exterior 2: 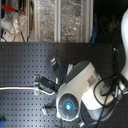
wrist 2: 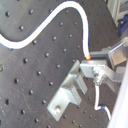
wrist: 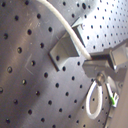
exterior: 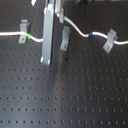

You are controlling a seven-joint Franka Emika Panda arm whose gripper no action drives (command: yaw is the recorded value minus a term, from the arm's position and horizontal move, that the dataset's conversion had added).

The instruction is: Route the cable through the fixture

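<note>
Long thin white cable (exterior: 80, 31) crosses upper frame in first exterior view, green band left, blue band right | slim upright grey metal fixture (exterior: 65, 39) at upper centre, cable held above it | gripper (wrist 2: 89, 64) pinched on cable beside fixture | judgement: lower cord squarely into fork, keep it taut.

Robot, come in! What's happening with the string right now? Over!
Gripper shut on cable. Cable beside fixture, not yet in it. Nothing in the way.
</note>
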